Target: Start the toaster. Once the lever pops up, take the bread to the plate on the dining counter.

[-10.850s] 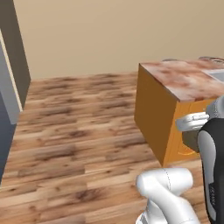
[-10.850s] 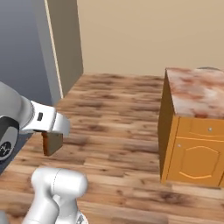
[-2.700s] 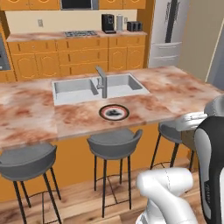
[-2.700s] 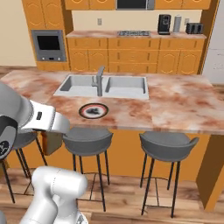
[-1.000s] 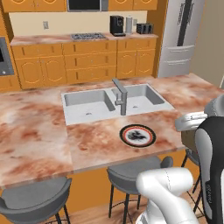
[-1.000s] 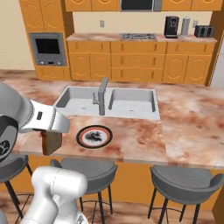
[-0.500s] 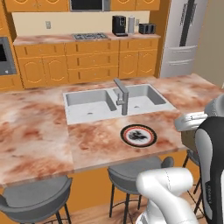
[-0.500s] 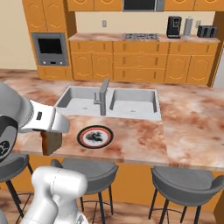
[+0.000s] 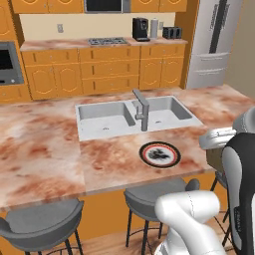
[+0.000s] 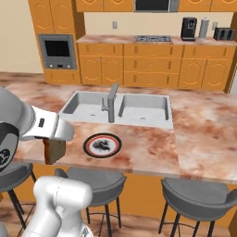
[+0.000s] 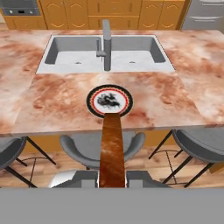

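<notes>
Pinching the bread (image 11: 112,148) edge-on in our gripper (image 11: 112,177), we are seeing the plate (image 11: 109,100) lying straight ahead on the dining counter (image 11: 57,105).

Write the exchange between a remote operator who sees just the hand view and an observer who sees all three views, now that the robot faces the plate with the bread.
Operator: A brown strip runs from between the fingers toward the plate. Is that the bread?
Observer: Yes. The right base view shows the bread side on: a tan slice with a darker crust, hanging upright below the hand.
Operator: Where is the toaster?
Observer: In the left base view the toaster sits on the back worktop, further right than the coffee machine.
</notes>
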Robot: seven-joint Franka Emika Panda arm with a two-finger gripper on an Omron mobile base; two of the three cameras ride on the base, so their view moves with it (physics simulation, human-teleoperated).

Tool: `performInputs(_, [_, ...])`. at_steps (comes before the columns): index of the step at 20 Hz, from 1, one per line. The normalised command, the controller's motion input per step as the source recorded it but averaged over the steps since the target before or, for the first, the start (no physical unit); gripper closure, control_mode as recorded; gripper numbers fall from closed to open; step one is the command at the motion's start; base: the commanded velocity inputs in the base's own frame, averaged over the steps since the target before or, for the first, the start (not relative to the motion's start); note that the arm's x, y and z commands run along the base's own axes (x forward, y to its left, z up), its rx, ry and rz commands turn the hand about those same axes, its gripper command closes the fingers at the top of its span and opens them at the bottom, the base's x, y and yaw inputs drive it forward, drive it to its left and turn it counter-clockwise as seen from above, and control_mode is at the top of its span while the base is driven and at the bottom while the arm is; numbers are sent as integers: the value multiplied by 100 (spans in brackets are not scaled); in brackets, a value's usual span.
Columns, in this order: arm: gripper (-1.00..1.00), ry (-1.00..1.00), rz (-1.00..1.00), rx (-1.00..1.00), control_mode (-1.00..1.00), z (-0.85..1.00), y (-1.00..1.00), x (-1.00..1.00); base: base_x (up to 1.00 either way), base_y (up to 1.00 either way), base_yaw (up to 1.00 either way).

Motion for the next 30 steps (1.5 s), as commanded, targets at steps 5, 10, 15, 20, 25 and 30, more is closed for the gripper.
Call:
performInputs(5, [100, 0, 0, 0, 100, 0, 0, 0, 33, 0, 8])
performInputs(10, [100, 1, 4, 1, -100, 0, 1, 49, 8, 0, 1])
performInputs(15, [100, 8, 7, 5, -100, -4, 5, 94, 0, 0, 0])
performInputs(20, [100, 11, 8, 3, -100, -18, 11, 86, 0, 0, 0])
performInputs(25, [100, 14, 6, 2, -100, -29, 7, 72, 0, 0, 0])
performInputs(30, [100, 10, 5, 3, -100, -43, 1, 48, 0, 0, 0])
